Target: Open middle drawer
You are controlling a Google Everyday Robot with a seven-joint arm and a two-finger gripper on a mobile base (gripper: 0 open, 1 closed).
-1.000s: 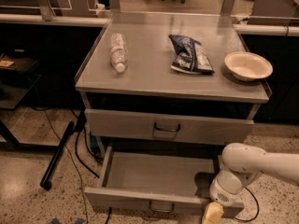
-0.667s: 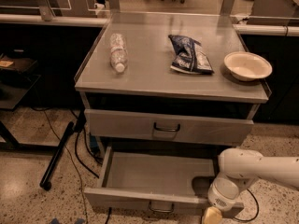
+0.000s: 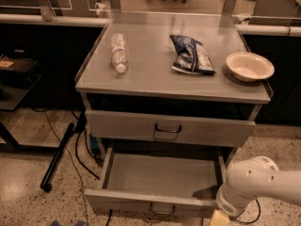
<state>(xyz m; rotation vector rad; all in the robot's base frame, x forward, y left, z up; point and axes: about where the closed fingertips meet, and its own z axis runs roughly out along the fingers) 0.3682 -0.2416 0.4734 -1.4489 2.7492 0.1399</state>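
Note:
The middle drawer [image 3: 160, 175] stands pulled out, showing a bare grey tray interior. Its front panel [image 3: 122, 200] with a small dark loop handle [image 3: 162, 210] is near the bottom edge of the view. My gripper [image 3: 219, 218] is at the bottom edge, just right of the handle and against the drawer's front right corner. Its white body and yellowish tip show. The white arm [image 3: 256, 182] comes in from the lower right.
Above the open drawer is a shut grey drawer [image 3: 169, 128] with its own handle. On the cabinet top lie a plastic bottle [image 3: 118, 52], a blue chip bag [image 3: 190, 54] and a white bowl [image 3: 249, 66]. A black pole [image 3: 59, 157] and cables lie on the floor at left.
The arm has shifted slightly right and down, with the gripper sinking toward the bottom edge. The drawer stays pulled out about as far as before.

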